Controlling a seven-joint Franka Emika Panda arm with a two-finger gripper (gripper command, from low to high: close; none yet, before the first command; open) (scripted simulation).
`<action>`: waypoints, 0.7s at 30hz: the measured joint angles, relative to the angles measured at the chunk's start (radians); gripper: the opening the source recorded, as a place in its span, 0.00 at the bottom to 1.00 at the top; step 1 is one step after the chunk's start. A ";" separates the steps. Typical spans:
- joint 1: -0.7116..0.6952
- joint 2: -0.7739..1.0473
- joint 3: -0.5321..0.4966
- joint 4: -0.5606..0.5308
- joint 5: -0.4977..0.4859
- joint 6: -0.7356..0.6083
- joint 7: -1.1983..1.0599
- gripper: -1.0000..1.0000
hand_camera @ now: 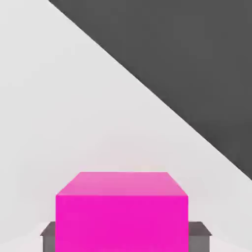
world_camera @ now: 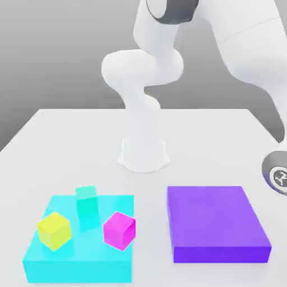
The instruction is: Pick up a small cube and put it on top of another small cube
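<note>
A flat purple block (world_camera: 217, 223) lies on the white table (world_camera: 67, 151). At its 9 o'clock sits a flat light-blue block (world_camera: 78, 266), near it but not touching.

White arm (world_camera: 148, 73) upright from base, upper links bending toward exterior view's right; hand (hand_camera: 125, 236) fingers closed.

White arm (world_camera: 148, 67) rises from its base on the white table (world_camera: 67, 146); its grey wrist end (world_camera: 276, 172) sits at the exterior view's right edge. Purple slab (world_camera: 216, 224) lies near that end. Cyan slab (world_camera: 78, 266) lies well apart from it, carrying yellow cube (world_camera: 54, 230), teal cube (world_camera: 87, 207) and magenta cube (world_camera: 119, 230), none touching.
</note>
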 joint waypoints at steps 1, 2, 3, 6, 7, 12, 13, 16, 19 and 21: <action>0.005 0.015 -0.006 0.004 -0.005 0.011 0.003 0.00; 0.003 0.005 -0.002 0.001 -0.001 0.003 0.001 0.00; -0.003 -0.018 0.005 -0.005 0.008 -0.014 -0.006 0.00; -0.030 -0.114 0.029 -0.032 0.048 -0.082 -0.026 0.00; -0.053 -0.144 0.015 -0.050 0.064 -0.091 -0.017 0.00; -0.174 -0.279 -0.081 -0.146 0.142 -0.119 0.050 0.00; -0.196 -0.304 -0.102 -0.165 0.156 -0.124 0.065 0.00; -0.262 -0.379 -0.168 -0.222 0.193 -0.138 0.113 0.00; -0.328 -0.456 -0.238 -0.282 0.223 -0.153 0.168 0.00; -0.376 -0.510 -0.288 -0.323 0.240 -0.164 0.211 0.00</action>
